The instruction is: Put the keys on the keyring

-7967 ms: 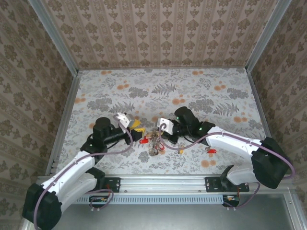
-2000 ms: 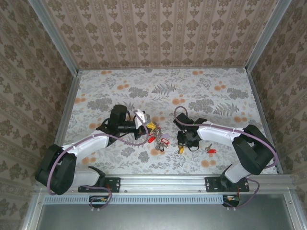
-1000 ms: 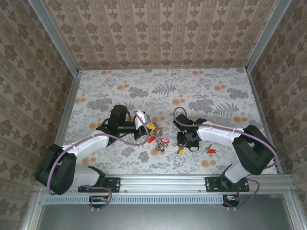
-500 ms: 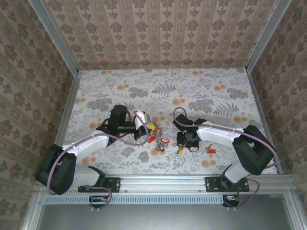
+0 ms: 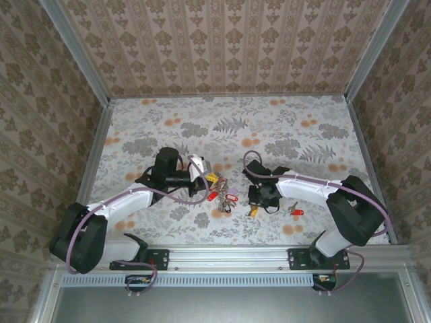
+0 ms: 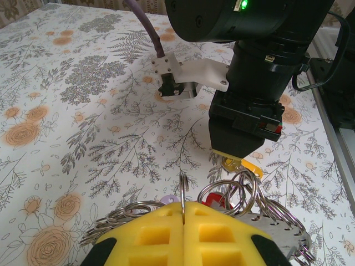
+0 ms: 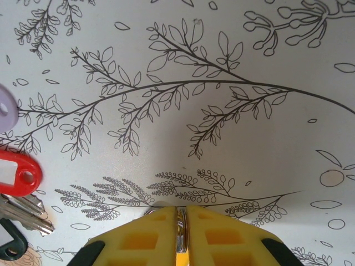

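As nothing has shifted, left tool [image 6: 183, 215] clenched on keyring [image 6: 182, 189], right tool [image 7: 180, 221] part open around yellow key [image 6: 239, 164].

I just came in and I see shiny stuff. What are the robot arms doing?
The left gripper is shut on the keyring, seen edge-on, with more rings and red keys bunched beside it. The right gripper, close by, is part open around a thin metal piece low over the table. Probably it goes on the keyring next.
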